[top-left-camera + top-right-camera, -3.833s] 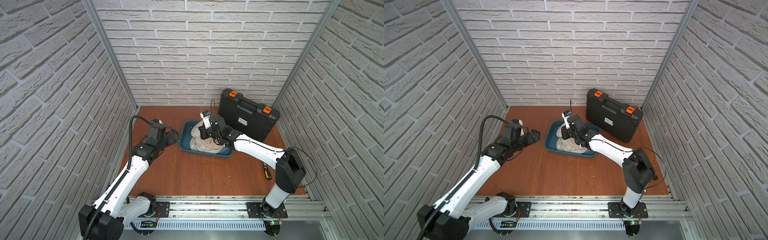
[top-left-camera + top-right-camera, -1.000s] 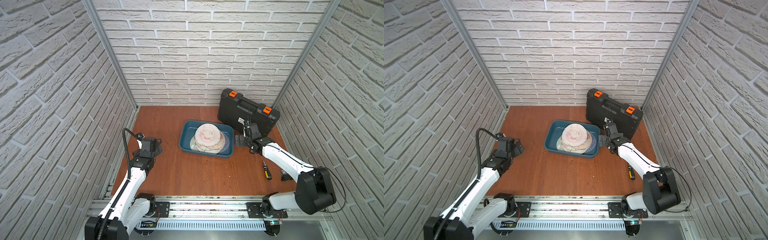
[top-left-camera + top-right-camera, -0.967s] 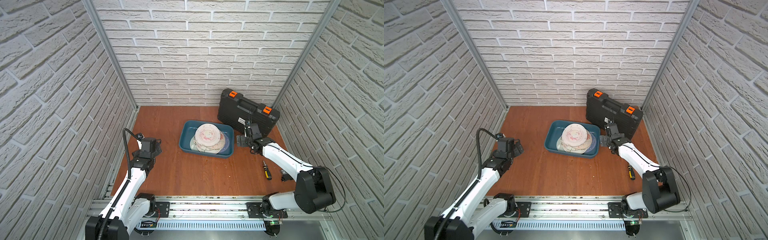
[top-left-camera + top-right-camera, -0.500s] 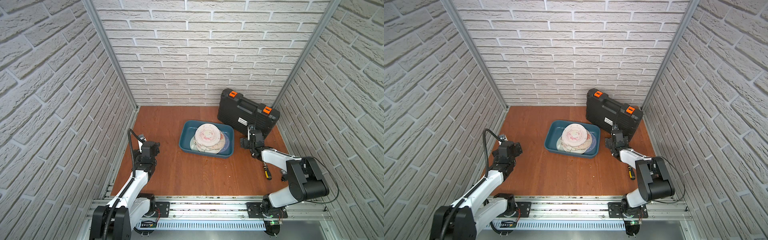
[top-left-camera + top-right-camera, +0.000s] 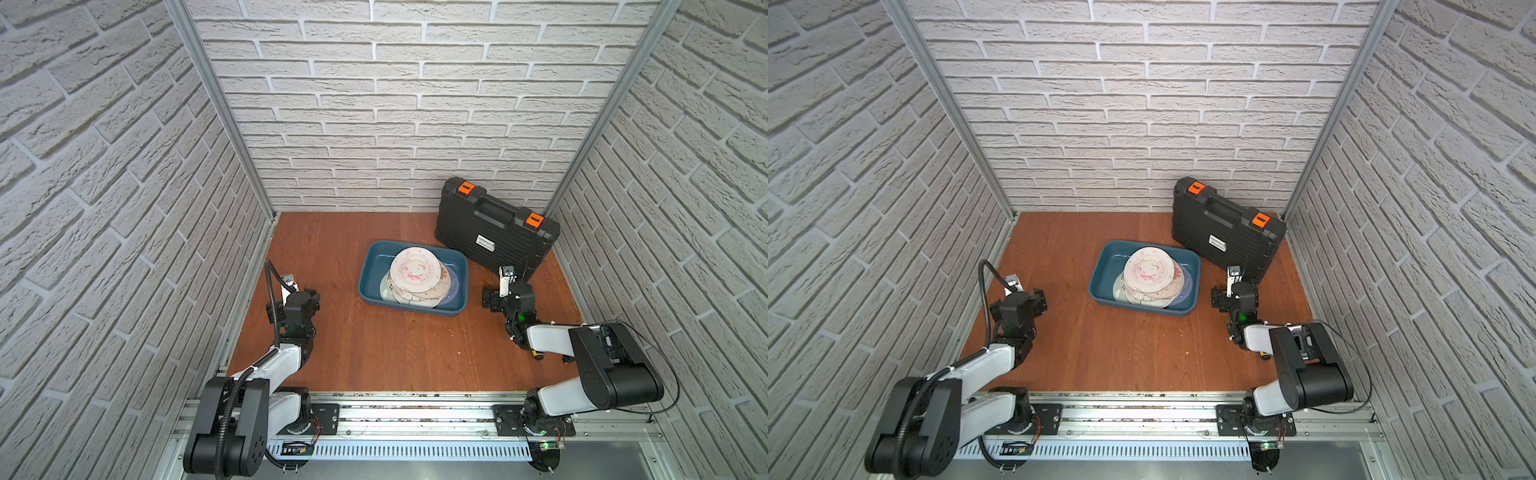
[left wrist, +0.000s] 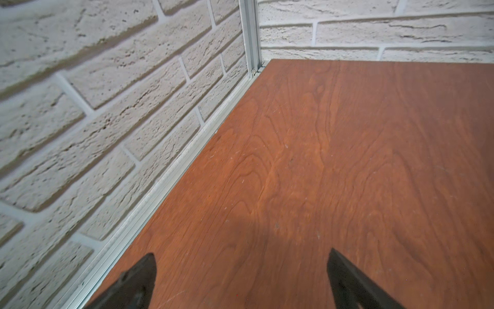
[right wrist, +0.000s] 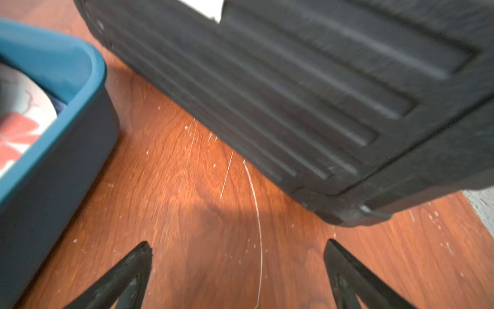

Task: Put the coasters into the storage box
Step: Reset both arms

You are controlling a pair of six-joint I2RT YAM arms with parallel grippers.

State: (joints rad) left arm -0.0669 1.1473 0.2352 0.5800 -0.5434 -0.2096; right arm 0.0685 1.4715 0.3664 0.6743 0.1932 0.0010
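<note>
In a top view, the left arm [image 5: 280,360] and right arm [image 5: 548,336] pair white tube segments with chunky black joints. A ribbed black hose [image 5: 270,282] follows the left arm, a thin black wire [image 5: 677,386] loops by the right.

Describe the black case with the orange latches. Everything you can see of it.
The black ribbed plastic case is shut, with two orange latches flanking a moulded carry handle on the edge nearest the back wall. A small white label sits on its lid. It rests on the wooden table in the far right corner, askew to the walls. The teal plastic tray lies close beside one corner; the right wrist view shows bare wood between them.
</note>
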